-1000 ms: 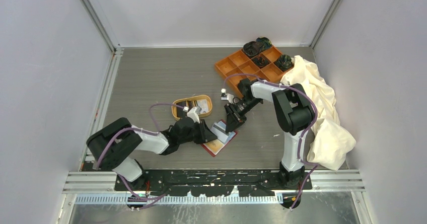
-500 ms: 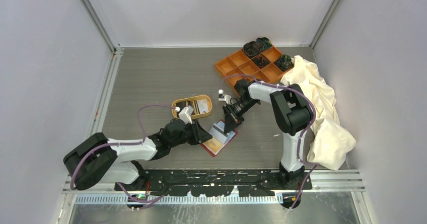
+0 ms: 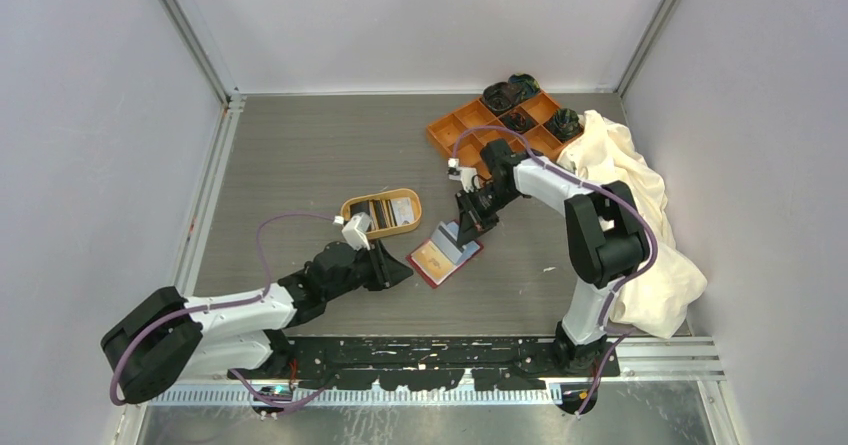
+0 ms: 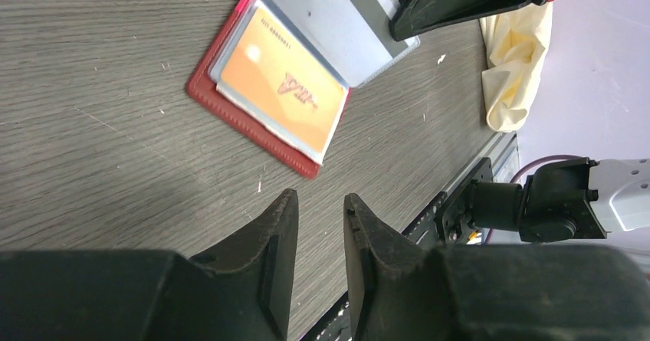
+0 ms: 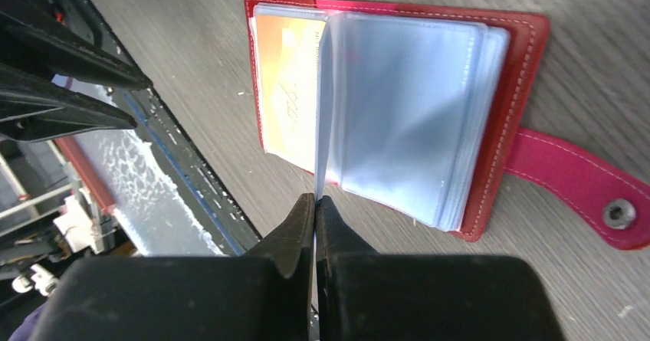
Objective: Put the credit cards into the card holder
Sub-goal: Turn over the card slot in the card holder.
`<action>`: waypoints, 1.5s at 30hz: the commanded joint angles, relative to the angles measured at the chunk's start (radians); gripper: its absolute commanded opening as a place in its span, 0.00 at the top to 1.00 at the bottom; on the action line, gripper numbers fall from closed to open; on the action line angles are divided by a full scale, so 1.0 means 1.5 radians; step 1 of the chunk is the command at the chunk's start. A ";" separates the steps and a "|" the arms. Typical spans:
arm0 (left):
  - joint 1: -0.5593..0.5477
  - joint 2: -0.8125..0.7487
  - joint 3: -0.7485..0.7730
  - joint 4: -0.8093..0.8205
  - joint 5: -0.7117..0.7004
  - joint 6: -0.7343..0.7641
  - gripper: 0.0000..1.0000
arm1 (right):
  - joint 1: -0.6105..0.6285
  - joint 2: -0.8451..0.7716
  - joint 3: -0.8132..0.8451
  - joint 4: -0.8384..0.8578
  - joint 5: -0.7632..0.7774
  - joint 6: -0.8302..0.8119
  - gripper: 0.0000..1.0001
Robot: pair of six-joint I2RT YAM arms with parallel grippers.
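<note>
The left gripper (image 3: pixel 400 273) lies low over the table, pointing right, its fingers a narrow gap apart with nothing between them. The card holder (image 3: pixel 445 258) rests just beyond its tips, near but not touching; in the left wrist view the left gripper (image 4: pixel 318 203) faces the red cover's near edge across a strip of bare wood grain. Behind this gripper sits the oval tan dish (image 3: pixel 385 193), holding dark cards (image 3: pixel 377 212) and a pale card (image 3: pixel 404 208). The card holder (image 5: pixel 521 88) lies open and flat on the table, snap tab stretched out to one side. An orange-gold card (image 5: pixel 287 96) sits in the sleeve on its left half, face up. The right gripper (image 3: pixel 465 233) comes down on the holder from behind, and the right gripper (image 5: pixel 316 203) is pinched tight on the edge of one clear sleeve (image 5: pixel 322 111), which stands up from the stack. Farther right are the orange tray (image 3: pixel 465 125) at the back of the table, and the cream cloth (image 3: pixel 640 215) heaped along the right wall
</note>
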State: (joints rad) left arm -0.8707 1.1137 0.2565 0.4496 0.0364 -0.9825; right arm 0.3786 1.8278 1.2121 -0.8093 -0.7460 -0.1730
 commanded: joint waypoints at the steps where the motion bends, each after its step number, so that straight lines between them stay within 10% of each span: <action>1: -0.002 -0.018 -0.001 0.003 -0.017 0.015 0.70 | 0.001 -0.039 -0.005 0.020 0.046 -0.001 0.97; 45: 0.005 0.203 0.052 0.140 0.047 0.008 0.69 | 0.047 0.039 0.031 -0.076 -0.141 -0.081 0.67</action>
State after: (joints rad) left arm -0.8688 1.4364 0.3252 0.5972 0.1009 -0.9867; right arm 0.4446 1.8984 1.2205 -0.8982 -0.9115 -0.2649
